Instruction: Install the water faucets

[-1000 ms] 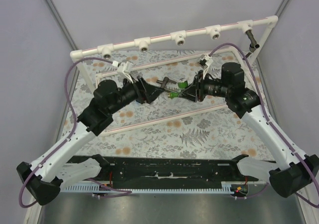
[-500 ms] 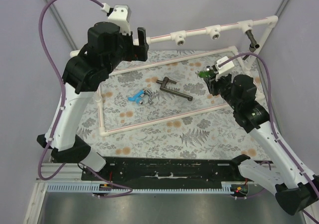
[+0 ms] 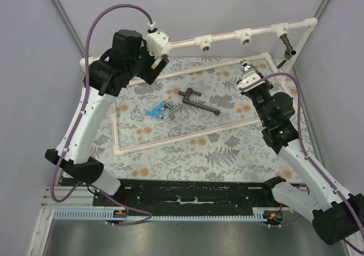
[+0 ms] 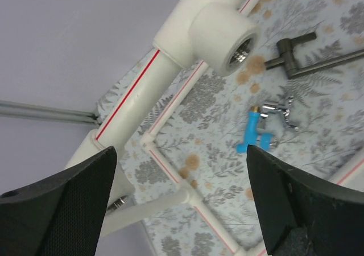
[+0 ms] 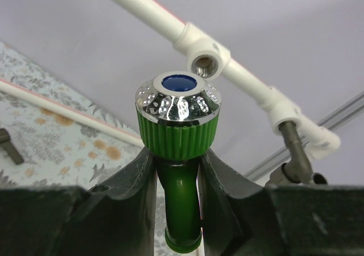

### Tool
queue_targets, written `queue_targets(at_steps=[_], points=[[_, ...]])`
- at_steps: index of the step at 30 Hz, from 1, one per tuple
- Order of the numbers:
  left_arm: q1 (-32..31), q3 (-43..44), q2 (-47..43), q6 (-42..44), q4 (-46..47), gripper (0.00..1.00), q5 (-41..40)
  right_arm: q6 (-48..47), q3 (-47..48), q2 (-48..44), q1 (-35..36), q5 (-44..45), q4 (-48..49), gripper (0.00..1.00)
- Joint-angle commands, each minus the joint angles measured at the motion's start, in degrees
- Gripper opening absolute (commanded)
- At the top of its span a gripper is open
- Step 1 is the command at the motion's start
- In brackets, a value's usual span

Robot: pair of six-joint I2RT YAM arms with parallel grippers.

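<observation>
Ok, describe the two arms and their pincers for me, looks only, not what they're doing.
The left arm and right arm both have white link shells, bulky black joint housings and black bases. A purple cable loops along each arm to a small white camera block at the wrist. The left pincer and right pincer have black wedge-shaped fingers. The left ones show a fine mesh texture.

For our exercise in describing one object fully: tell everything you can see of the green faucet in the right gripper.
The green faucet looks like glossy plastic: a ribbed green knob under a dimpled chrome cap with a blue centre disc, and a smooth stem ending in a rounded tip. It stands upright in the wrist view, stem clamped between the right gripper's dark fingers, held above the patterned mat, touching nothing else.
</observation>
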Motion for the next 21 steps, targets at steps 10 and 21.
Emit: queue_targets(at_steps=[10,21], points=[[8.5,-17.8,-5.8,27.1,21.3,0.92,10.3,-18.8,-3.6,-0.2,0.3,-3.6,14.6,0.0],[8.3,-30.6,-12.9,33.0,41.8,0.9,10.6,-27.1,-3.1,0.4,0.9,-2.8,14.4,0.0]])
